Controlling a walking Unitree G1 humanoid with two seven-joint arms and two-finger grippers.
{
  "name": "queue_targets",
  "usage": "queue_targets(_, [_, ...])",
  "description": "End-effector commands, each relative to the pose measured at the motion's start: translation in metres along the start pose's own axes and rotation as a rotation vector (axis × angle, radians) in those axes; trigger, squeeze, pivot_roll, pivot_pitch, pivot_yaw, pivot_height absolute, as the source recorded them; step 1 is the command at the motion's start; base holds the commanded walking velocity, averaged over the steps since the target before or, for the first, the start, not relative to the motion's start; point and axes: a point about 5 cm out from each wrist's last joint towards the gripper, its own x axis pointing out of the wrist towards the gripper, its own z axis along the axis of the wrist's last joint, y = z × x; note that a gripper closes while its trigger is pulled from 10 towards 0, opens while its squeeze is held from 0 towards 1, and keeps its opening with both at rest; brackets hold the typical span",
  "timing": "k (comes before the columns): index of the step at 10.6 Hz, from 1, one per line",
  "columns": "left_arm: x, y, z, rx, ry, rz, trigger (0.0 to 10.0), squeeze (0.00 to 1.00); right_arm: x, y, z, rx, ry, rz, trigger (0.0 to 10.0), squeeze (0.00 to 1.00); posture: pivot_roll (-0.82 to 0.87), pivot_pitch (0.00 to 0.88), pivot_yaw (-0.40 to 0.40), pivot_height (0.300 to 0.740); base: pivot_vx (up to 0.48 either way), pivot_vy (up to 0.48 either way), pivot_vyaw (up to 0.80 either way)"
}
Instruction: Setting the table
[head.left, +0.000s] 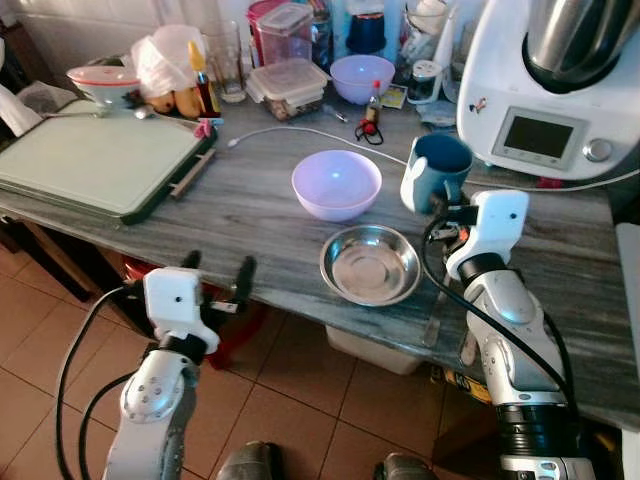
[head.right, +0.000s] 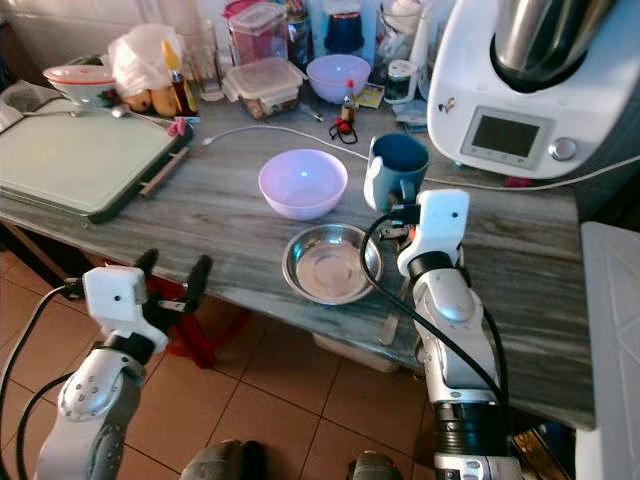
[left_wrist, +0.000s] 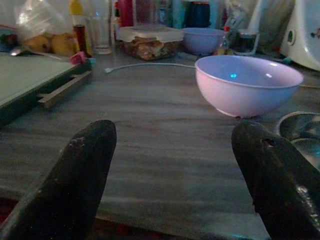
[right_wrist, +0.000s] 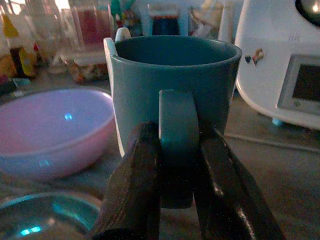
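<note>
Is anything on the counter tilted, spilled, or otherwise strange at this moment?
No, the blue mug is about upright, and the right claw pinches its handle. I see no spill. The steel bowl sits upright near the counter edge.

Head cams look fine to me, bright and sharp, with glare off the steel bowl (head.left: 370, 264) and the purple bowl (head.left: 336, 183). Both wrist cams are way dimmer, murky teal cast, my close-up fingers (left_wrist: 75, 185) go soft, and background clutter is blurry.
</note>
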Motion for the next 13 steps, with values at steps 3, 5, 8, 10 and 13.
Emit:
queue_targets(3, [-0.002,-0.002,0.004,0.0,-0.004,-0.014,10.0,0.0,0.003,-0.003,-0.008,-0.014,0.062,-0.011,10.0,0.0,-0.02,0.096,0.052,0.74,0.0,0.0,0.0])
queue_targets(5, [-0.003,-0.002,0.004,0.004,-0.002,-0.015,10.0,0.0,0.003,0.003,-0.015,-0.007,0.077,0.025,10.0,0.0,-0.02,0.103,0.055,0.74,0.0,0.0,0.0])
queue_targets(8, [-0.003,-0.002,0.005,0.006,-0.001,-0.014,10.0,0.0,0.003,0.005,-0.015,-0.018,0.074,0.072,10.0,1.0,-0.02,0.105,0.056,0.74,0.0,0.0,0.0])
queue_targets(10, [-0.002,-0.004,0.004,0.004,0.001,-0.023,10.0,0.0,-0.006,0.002,-0.019,-0.035,0.096,0.067,10.0,1.0,-0.02,0.105,0.057,0.74,0.0,0.0,0.0])
queue_targets(13, [-0.001,-0.004,0.003,-0.011,0.008,-0.037,10.0,0.0,-0.024,-0.001,-0.007,-0.063,0.025,0.018,10.0,1.0,-0.03,0.097,0.059,0.74,0.0,0.0,0.0])
